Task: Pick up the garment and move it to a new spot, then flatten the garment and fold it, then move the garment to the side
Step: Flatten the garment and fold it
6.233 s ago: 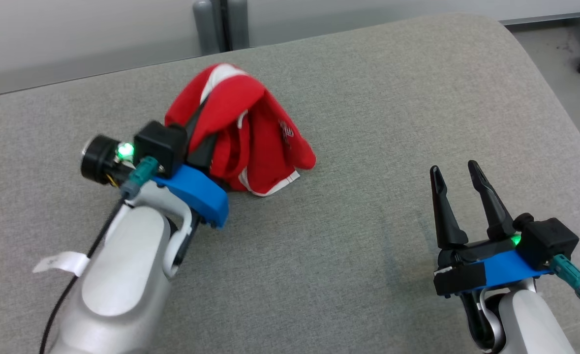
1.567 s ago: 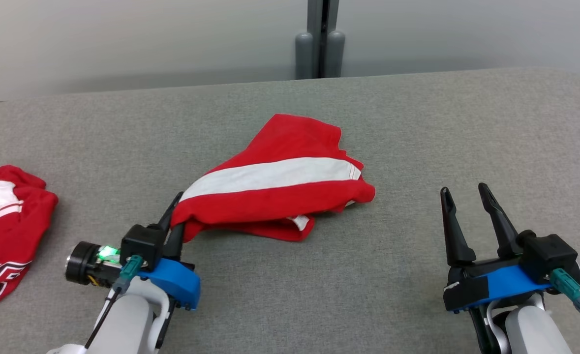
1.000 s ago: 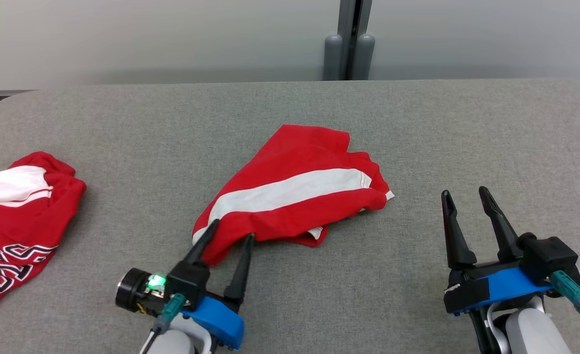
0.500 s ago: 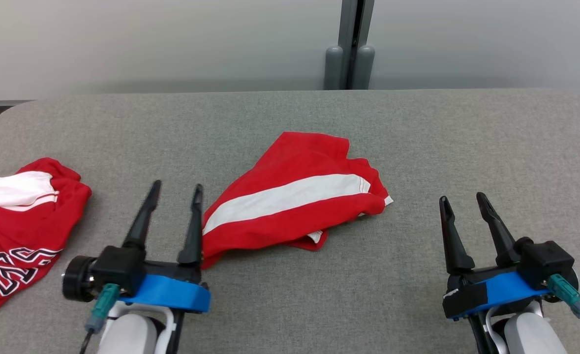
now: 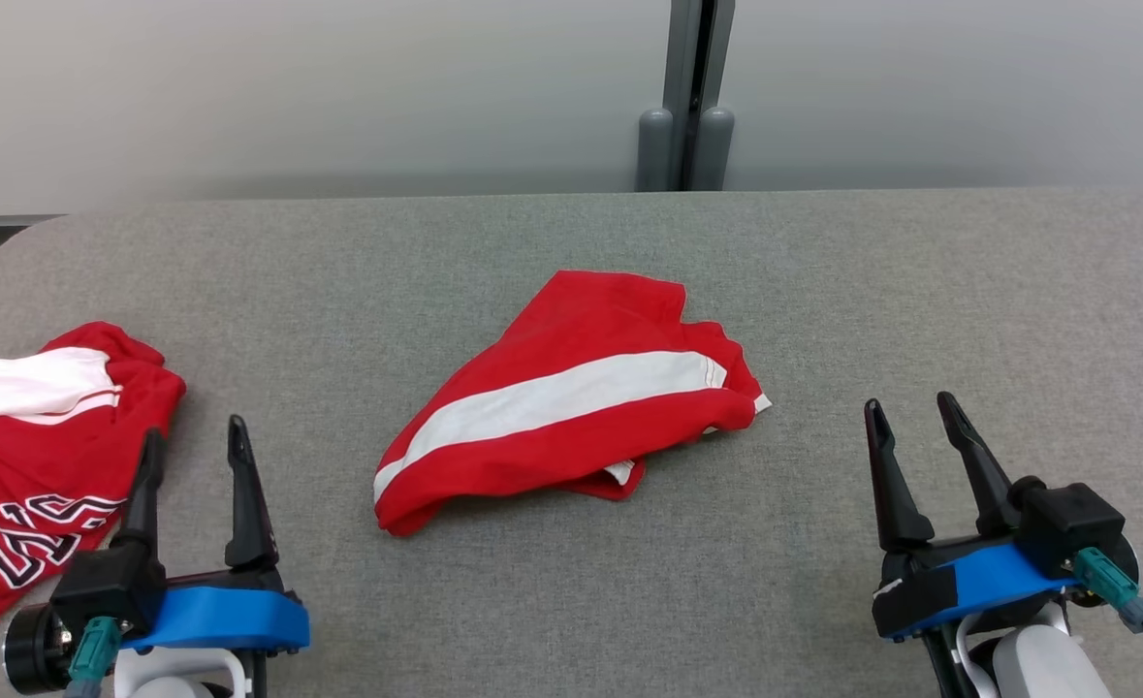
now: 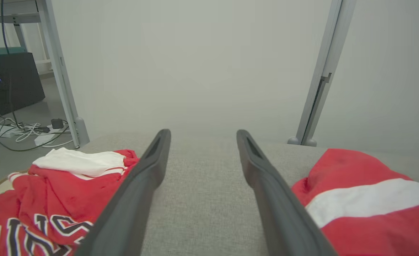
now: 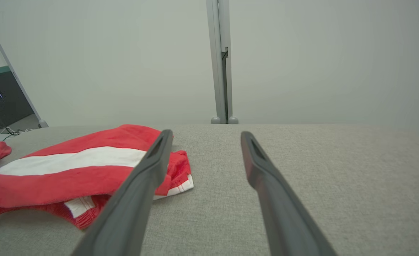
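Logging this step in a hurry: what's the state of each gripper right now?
Left gripper: open, holding nothing.
Right gripper: open, holding nothing.

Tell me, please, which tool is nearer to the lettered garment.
Left. The left tool sits just beside the lettered garment, at its right edge; the right tool is far off, beyond the striped garment.
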Controlling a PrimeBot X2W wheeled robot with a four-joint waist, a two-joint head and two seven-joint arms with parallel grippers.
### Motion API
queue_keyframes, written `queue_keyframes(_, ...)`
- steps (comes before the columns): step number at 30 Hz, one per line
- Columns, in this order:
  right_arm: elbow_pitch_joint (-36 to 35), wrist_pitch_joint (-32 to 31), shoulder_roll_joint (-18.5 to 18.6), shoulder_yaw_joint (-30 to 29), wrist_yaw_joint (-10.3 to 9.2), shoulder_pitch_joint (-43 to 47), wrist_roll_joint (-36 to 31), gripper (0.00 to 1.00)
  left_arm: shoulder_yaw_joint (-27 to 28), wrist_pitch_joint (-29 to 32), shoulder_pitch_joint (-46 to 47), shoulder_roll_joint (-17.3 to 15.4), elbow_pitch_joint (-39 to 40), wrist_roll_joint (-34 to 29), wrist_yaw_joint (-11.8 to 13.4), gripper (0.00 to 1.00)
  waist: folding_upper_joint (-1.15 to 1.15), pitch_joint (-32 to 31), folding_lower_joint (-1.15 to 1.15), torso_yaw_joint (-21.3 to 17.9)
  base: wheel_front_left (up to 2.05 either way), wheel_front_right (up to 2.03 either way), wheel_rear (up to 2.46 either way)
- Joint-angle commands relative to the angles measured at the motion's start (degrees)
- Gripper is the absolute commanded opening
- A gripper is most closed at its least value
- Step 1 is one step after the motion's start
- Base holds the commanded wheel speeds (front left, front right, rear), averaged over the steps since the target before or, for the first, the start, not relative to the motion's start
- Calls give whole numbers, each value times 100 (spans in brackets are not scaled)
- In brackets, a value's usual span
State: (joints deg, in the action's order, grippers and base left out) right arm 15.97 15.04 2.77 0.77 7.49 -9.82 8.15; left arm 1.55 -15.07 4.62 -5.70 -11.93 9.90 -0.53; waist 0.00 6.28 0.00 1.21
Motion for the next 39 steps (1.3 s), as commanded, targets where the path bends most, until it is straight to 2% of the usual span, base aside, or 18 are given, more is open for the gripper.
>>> queue_keyframes(1, 35, 21, 21, -14, 1, 71, -34, 100, 59, -15, -22, -2, -11, -48, -32, 100, 0, -17, 0, 13, 0, 0, 0)
queue_keyframes(7, 205, 22, 20, 134, 1, -140, -132, 100, 95, -15, 32, 126, -11, -152, -108, 100, 0, -55, 0, 96, 0, 0, 0)
queue_keyframes(11, 338, 22, 20, 375, 1, -639, -239, 100, 118, -15, 127, 165, 44, -205, -160, 100, 0, -15, 0, 170, 0, 0, 0)
queue_keyframes(18, 973, -28, 36, 715, 1, -1654, -489, 100, 119, -15, 213, 219, 107, -234, -212, 100, 0, 86, 0, 368, 0, 0, 0)
queue_keyframes(22, 1808, -168, 133, 810, 1, -2228, -521, 100, 95, -15, 269, 260, 136, -190, -216, 100, 0, 209, 0, 604, 0, 0, 0)
queue_keyframes(23, 1808, -168, 133, 810, 1, -2228, -521, 100, 95, -15, 269, 260, 136, -190, -216, 100, 0, 209, 0, 604, 0, 0, 0)
queue_keyframes(30, 3236, -284, 334, 888, 1, -2615, -480, 100, 4, -15, 358, 279, 93, -108, -211, 100, 0, 409, 0, 886, 0, 0, 0)
queue_keyframes(39, 4500, -129, 291, 985, 1, -2822, -408, 100, -167, -15, 470, 283, 44, 9, -169, 100, 0, 543, 0, 1067, 0, 0, 0)
